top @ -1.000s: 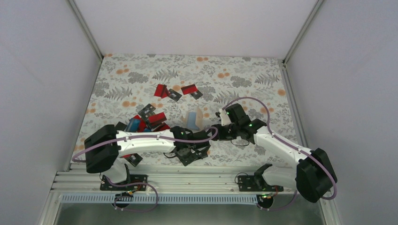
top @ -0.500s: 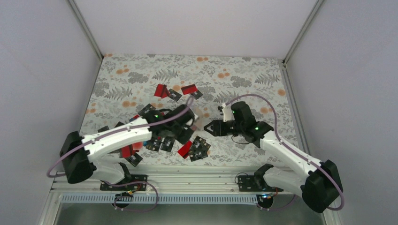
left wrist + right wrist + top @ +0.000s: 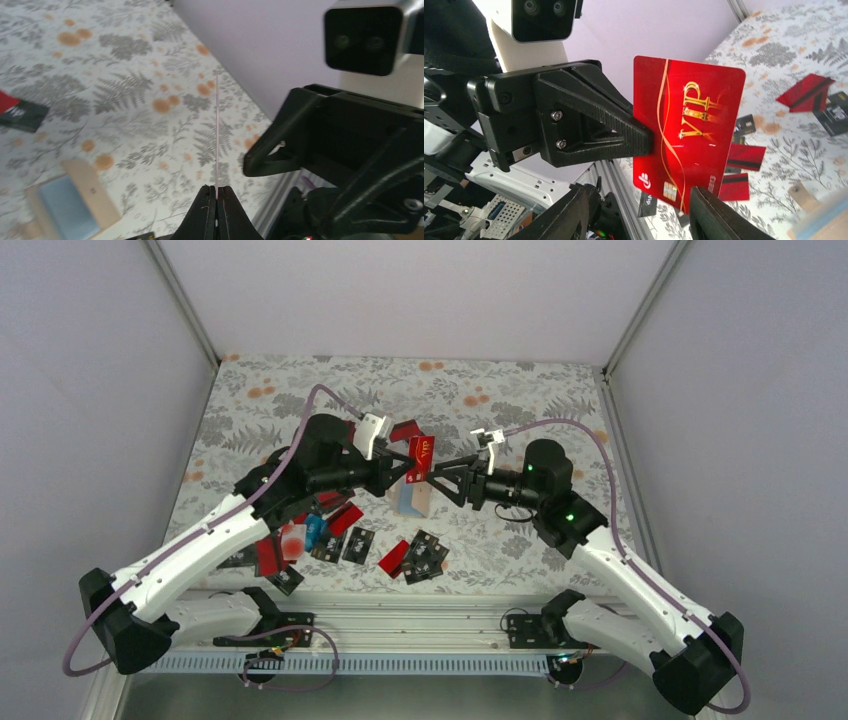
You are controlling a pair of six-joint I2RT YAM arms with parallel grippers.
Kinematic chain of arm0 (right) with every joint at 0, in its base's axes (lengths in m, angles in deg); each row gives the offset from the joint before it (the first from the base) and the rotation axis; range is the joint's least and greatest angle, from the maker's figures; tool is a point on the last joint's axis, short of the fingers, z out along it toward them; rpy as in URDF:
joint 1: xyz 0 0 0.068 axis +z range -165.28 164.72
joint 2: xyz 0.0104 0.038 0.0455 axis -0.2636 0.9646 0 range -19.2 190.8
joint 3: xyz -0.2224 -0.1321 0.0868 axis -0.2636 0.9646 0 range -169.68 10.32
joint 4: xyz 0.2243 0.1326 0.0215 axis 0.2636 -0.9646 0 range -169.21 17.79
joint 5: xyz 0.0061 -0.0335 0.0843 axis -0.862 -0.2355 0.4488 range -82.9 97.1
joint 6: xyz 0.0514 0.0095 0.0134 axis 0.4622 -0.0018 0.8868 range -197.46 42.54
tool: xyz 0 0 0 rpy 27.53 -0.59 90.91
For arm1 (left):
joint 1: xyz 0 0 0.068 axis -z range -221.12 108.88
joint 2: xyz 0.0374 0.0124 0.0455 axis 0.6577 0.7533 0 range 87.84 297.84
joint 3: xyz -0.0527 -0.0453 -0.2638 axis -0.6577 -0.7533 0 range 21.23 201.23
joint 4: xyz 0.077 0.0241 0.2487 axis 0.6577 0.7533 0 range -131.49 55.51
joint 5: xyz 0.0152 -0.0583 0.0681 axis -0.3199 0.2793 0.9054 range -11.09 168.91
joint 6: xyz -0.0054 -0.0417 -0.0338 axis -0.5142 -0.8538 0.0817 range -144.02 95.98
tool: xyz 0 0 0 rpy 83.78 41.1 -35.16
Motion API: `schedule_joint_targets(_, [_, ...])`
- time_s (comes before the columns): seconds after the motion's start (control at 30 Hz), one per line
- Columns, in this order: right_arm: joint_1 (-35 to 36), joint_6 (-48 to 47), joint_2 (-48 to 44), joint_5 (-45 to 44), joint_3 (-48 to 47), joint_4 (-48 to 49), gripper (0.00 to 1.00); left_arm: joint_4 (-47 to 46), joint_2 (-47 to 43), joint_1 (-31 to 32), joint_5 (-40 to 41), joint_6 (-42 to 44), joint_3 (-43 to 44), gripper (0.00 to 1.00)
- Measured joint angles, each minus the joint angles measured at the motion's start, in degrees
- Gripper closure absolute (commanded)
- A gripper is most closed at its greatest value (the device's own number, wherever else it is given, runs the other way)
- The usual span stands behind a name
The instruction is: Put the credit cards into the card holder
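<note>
1. Left jaws: pressed together on one edge of a red VIP card [image 3: 689,140]. The fingertips [image 3: 206,205] are parted only by the card's thickness.
2. Red VIP card: held off the table [image 3: 540,410], in the air over the card holder [image 3: 411,500]. It stands on edge, its gold-lettered face turned toward the right arm [image 3: 620,570].
3. Right jaws: spread, on the holder's right side and pointing at the left jaws. In the right wrist view the fingers [image 3: 574,212] stand either side of the card's lower end. Whether they touch the card cannot be told.
4. Card holder: on the table below the two sets of jaws. It is open, with the grey-blue inside showing next to a tan flap.
5. Loose credit cards, all flat on the table:
   - Near side of the holder: several black ones [image 3: 425,555] and a red one [image 3: 393,558].
   - Left of the holder: a mixed red, black and blue cluster [image 3: 320,530], partly hidden by the left arm [image 3: 200,550].
   - Far side of the holder: red and black cards.
6. Arms: the left arm reaches in from the holder's left and the right arm from its right. The wrists face each other over the holder.
</note>
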Motion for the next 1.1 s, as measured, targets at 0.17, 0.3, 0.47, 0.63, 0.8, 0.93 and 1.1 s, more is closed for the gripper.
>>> schedule_joint_targets(0.17, [-0.2,0.4,-0.3,1.2,-1.0,2.1,0.45,-4.2,-1.1,-0.2,-5.0,-1.2,0.0,0.98])
schedule_joint_targets(0.3, [-0.6,0.4,-0.5,1.8,-2.5,2.1,0.43,-5.8,-2.4,-0.6,-7.2,-1.4,-0.1,0.98])
schedule_joint_targets(0.47, [-2.2,0.2,-2.0,2.0,-3.4,1.9,0.41,-6.4,-4.2,-0.7,-9.7,-1.3,-0.1,0.98])
schedule_joint_targets(0.63, [-3.5,-0.2,-1.9,4.0,-4.5,1.2,0.5,-6.9,-5.2,-0.6,-12.9,-1.2,-0.1,0.98])
schedule_joint_targets(0.8, [-3.8,-0.6,-1.1,9.8,-5.7,1.6,0.69,-7.9,-5.3,-0.6,-15.3,-1.2,-0.1,0.98])
schedule_joint_targets(0.93, [-3.8,-0.6,-0.6,13.9,-6.0,2.5,0.85,-9.0,-5.2,-0.6,-17.0,-1.1,-0.1,0.98])
schedule_joint_targets(1.1, [-4.0,-0.5,-0.6,16.4,-6.2,3.4,0.96,-9.5,-5.2,-0.5,-18.3,-1.0,-0.1,0.97])
